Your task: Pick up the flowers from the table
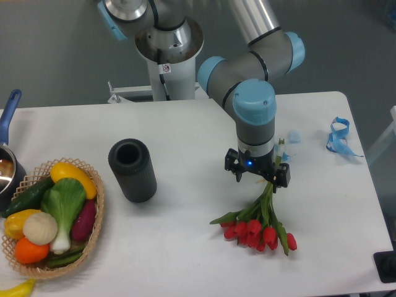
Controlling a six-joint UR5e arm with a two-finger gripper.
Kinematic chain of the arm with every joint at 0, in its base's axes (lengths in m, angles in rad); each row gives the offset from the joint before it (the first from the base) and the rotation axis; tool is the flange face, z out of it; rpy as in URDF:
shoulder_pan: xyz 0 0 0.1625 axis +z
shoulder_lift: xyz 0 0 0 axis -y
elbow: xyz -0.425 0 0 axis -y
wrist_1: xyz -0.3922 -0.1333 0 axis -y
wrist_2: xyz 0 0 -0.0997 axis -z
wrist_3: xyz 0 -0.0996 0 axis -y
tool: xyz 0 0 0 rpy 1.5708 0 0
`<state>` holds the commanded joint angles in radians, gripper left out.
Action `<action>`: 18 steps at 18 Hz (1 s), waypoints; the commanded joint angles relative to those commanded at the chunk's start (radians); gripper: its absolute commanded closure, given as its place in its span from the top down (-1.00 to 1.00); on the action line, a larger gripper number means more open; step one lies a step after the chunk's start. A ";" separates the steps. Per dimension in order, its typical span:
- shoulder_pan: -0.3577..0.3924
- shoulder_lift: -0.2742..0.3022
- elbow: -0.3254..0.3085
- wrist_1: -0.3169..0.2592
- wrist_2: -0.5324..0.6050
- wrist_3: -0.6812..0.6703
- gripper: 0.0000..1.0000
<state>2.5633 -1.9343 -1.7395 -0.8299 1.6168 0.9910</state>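
The flowers (pixel 258 230), a small bunch of red tulips with green stems and leaves, lie right of the middle of the white table (pixel 185 260), heads toward the front edge. The stems run up and back to my gripper (pixel 257 177), which points straight down over the stem ends. The stem ends show behind the gripper's right side. The fingers show below the gripper body, and they are open, not shut on the stems.
A black cylinder (pixel 132 169) stands left of the gripper. A wicker basket (pixel 94 230) of vegetables sits at the front left, with a blue-handled pot (pixel 7 162) behind it. A blue ribbon (pixel 338 137) lies at the back right, a small pale object (pixel 293 136) near it.
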 joint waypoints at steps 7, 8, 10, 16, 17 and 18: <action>0.000 -0.002 -0.003 0.000 0.000 -0.003 1.00; -0.002 -0.005 -0.005 0.002 0.000 -0.006 1.00; -0.003 -0.011 -0.017 0.023 0.003 -0.014 1.00; 0.020 -0.018 -0.048 0.066 0.002 -0.012 1.00; 0.023 -0.026 -0.046 0.067 0.000 -0.014 1.00; 0.023 -0.031 -0.046 0.071 0.000 -0.014 1.00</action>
<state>2.5863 -1.9650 -1.7856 -0.7594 1.6168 0.9771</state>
